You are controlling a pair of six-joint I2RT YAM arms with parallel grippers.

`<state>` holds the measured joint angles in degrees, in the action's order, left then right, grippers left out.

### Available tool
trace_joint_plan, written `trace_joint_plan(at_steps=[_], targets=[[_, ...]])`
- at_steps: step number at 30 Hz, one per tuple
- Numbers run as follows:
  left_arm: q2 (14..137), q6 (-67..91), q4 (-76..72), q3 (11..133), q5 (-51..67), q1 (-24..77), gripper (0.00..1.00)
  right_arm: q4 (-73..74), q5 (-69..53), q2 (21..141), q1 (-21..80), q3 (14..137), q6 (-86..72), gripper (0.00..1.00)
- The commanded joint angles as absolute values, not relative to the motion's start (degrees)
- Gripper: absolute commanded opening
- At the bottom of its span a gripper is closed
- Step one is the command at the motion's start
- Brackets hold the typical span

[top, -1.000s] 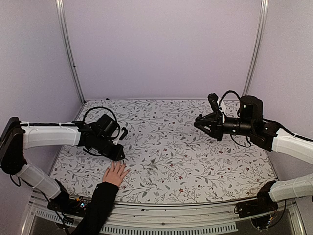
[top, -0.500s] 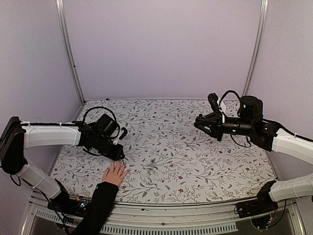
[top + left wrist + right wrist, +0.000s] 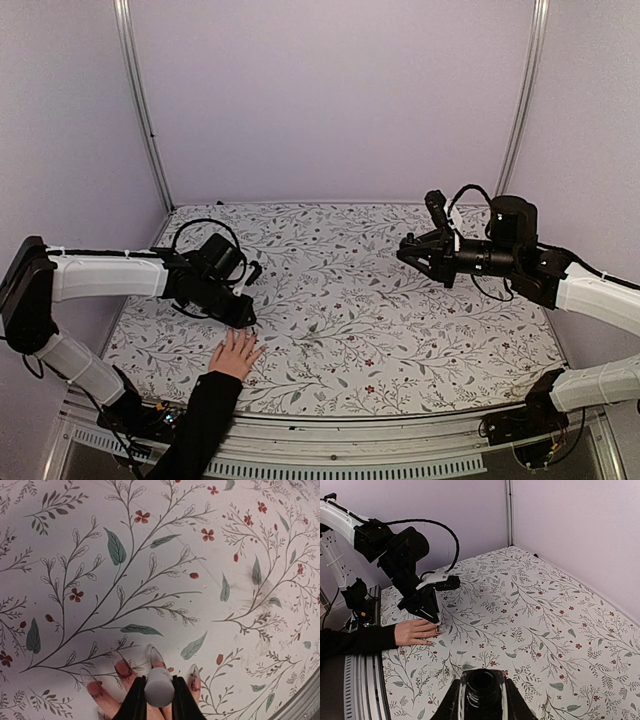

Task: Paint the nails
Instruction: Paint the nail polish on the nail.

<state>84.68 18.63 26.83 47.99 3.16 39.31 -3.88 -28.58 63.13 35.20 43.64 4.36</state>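
Note:
A light-skinned hand point(image 3: 237, 355) with a black sleeve lies flat on the floral table, fingers spread. Its nails point(image 3: 119, 662) are long and clear, with dark red polish near their bases. My left gripper point(image 3: 159, 680) is shut on a white brush cap point(image 3: 159, 689), directly over the ring fingernail. In the right wrist view the left gripper point(image 3: 427, 611) stands over the fingertips of the hand point(image 3: 415, 631), brush tip down. My right gripper point(image 3: 481, 682) is shut on an open dark polish bottle point(image 3: 481, 694), held above the table at the right point(image 3: 410, 250).
The table has a floral cloth point(image 3: 380, 320) and is enclosed by lilac walls with metal posts point(image 3: 140, 100). The person's sleeve point(image 3: 195, 420) crosses the near edge at the left. A black cable point(image 3: 200, 228) loops over the left arm.

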Motion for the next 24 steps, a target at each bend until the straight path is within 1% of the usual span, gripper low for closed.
trace_joint_plan(at_steps=[1,24], targets=[[85.5,17.9,25.9,49.2,3.6,38.6,0.0,-5.1,-27.9,63.2,35.0,44.8,4.8,0.0],[86.7,17.4,25.6,50.0,3.6,38.2,0.0,-5.0,-27.5,63.3,34.9,44.9,4.8,0.0]])
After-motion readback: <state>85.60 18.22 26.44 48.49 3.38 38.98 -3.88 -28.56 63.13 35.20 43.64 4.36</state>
